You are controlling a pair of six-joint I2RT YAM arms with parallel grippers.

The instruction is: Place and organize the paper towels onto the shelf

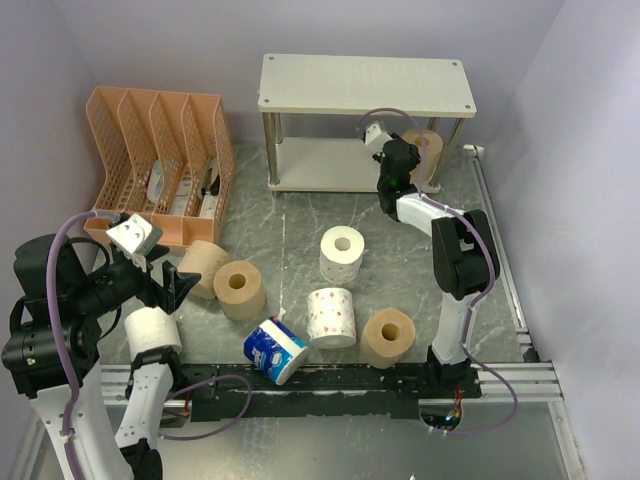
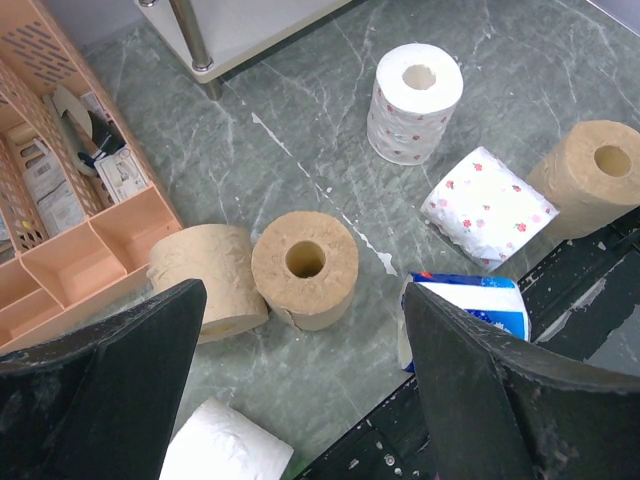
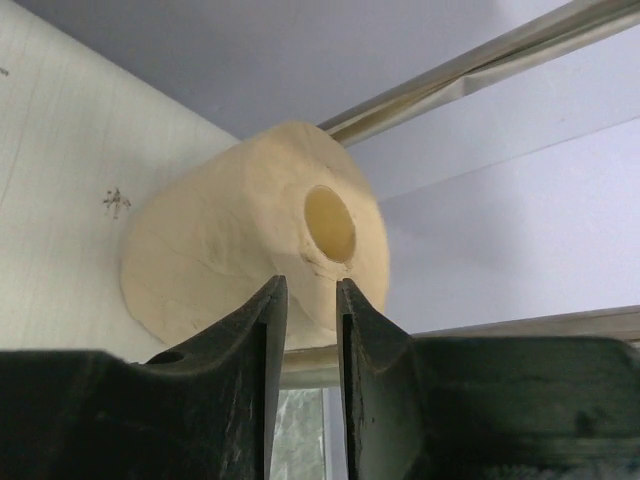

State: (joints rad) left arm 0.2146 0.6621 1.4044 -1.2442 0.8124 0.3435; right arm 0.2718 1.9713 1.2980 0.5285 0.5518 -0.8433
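A tan roll (image 1: 427, 150) stands upright on the lower board of the shelf (image 1: 365, 85), at its right end. My right gripper (image 1: 408, 155) is just in front of it. In the right wrist view the fingers (image 3: 311, 285) stand narrowly apart and hold nothing, with that roll (image 3: 230, 250) right behind their tips. On the floor are two tan rolls (image 1: 207, 267) (image 1: 240, 289), a printed white roll (image 1: 342, 254), another printed roll (image 1: 331, 317), a tan roll (image 1: 388, 337), a blue-wrapped roll (image 1: 274, 350) and a plain white roll (image 1: 152, 332). My left gripper (image 1: 170, 275) (image 2: 303, 295) hangs wide open and empty above the tan pair.
The orange mesh organizer (image 1: 160, 165) with small items stands at the back left, close to the tan rolls. The shelf's silver legs (image 1: 272, 150) stand on the marbled floor. A black rail (image 1: 330, 380) runs along the near edge, and a metal rail (image 1: 500, 250) along the right.
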